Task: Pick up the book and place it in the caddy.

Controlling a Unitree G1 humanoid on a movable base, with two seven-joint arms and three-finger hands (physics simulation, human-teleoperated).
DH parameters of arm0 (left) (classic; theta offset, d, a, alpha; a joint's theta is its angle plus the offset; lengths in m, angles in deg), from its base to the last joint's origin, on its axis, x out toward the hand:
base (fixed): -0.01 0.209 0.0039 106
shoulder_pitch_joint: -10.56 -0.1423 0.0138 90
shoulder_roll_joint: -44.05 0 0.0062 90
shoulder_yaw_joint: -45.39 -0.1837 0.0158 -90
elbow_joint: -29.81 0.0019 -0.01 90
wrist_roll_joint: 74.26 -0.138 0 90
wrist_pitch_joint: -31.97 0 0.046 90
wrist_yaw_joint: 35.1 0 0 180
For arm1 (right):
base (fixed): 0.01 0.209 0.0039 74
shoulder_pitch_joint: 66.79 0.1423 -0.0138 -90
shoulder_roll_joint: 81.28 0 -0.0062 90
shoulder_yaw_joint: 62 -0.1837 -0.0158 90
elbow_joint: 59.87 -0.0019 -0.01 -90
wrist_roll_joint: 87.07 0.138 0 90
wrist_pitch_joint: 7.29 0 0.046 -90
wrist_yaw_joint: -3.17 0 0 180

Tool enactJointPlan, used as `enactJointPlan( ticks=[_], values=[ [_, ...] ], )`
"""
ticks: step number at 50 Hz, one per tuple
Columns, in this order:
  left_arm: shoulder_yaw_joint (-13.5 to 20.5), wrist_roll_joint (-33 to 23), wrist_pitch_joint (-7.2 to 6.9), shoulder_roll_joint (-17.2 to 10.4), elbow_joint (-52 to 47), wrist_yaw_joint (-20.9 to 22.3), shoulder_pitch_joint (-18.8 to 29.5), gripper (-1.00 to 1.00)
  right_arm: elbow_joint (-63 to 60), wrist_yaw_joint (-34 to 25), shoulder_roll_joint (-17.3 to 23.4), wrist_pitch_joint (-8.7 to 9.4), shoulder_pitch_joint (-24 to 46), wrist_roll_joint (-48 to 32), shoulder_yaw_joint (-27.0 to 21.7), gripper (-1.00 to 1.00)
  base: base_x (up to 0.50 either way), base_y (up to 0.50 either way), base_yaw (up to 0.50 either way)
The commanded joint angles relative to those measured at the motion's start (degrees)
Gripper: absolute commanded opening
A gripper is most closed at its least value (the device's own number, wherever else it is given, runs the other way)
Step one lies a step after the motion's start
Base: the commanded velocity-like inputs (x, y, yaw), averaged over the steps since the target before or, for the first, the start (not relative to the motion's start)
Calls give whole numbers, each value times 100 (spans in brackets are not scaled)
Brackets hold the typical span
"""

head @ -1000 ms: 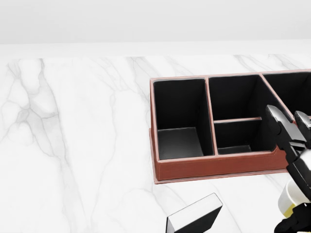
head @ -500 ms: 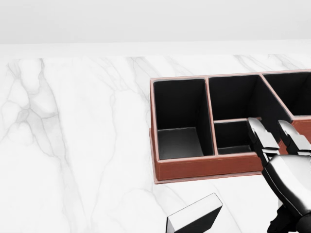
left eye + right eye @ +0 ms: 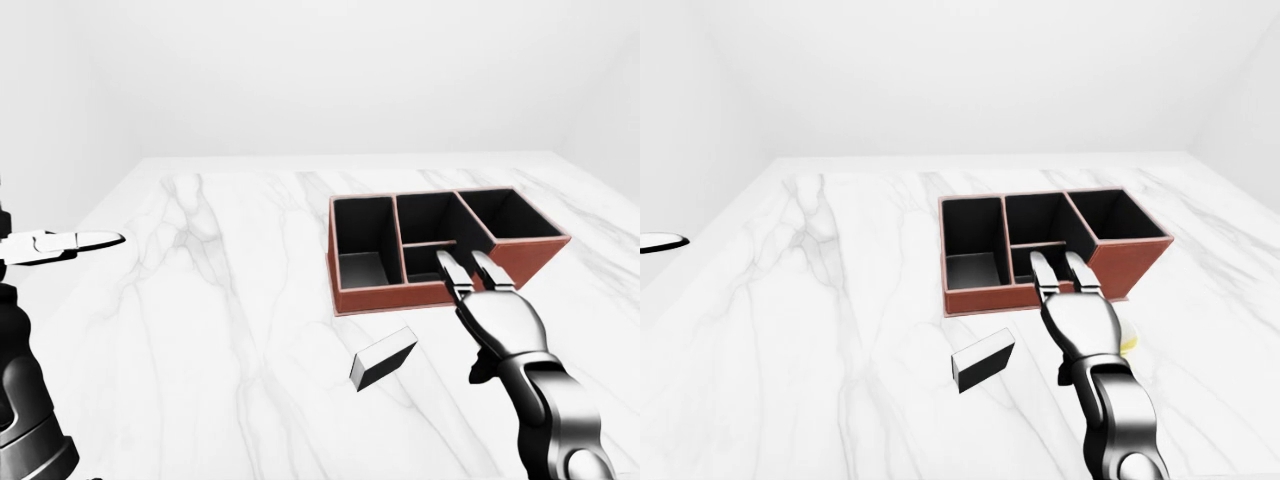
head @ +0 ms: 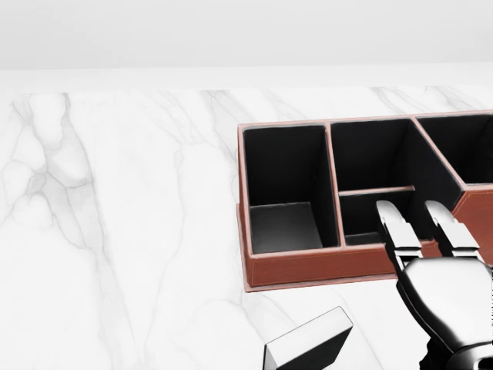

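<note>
The book [image 3: 384, 358] is a small white-topped block with a dark side. It stands upright on the marble table [image 3: 220, 300], below the caddy in the view. The caddy [image 3: 390, 297] is a reddish-brown box with several black compartments, all of which look empty. My right hand [image 3: 462, 262] is open with its fingers [image 4: 394, 227] stretched straight over the caddy's near wall. It is to the right of the book and apart from it. My left hand [image 3: 70, 242] is open and empty at the far left, off the table.
A small pale yellow thing [image 3: 1127, 343] peeks out from under my right hand, beside the caddy's lower right corner. The table's left edge runs close to my left hand. A plain white wall stands behind the table.
My right hand has moved left and lower in the head view and turned its back to the camera, with its fingers now pointing at the caddy. The book and the caddy have not moved.
</note>
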Motion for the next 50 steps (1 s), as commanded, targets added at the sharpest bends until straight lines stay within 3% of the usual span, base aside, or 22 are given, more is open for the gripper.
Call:
enactJointPlan(
  ticks=[1,30,36,39,50],
  values=[
    [-10,-13,0,11,29,0,-5,100,-71,67,-68,0,-119,-277,262,100,0,0,0],
    [-25,6,0,-16,90,-24,25,100,449,548,4,0,185,-1063,1396,100,0,0,0],
    [-22,17,0,-20,101,-33,31,100,537,348,13,0,278,-880,1489,100,0,0,0],
    [-8,27,0,-23,47,-39,20,100,543,-66,-12,0,283,-483,1518,100,0,0,0],
    [1,31,0,-11,55,-30,3,100,657,32,-23,0,204,-645,1654,100,0,0,0]
  ],
)
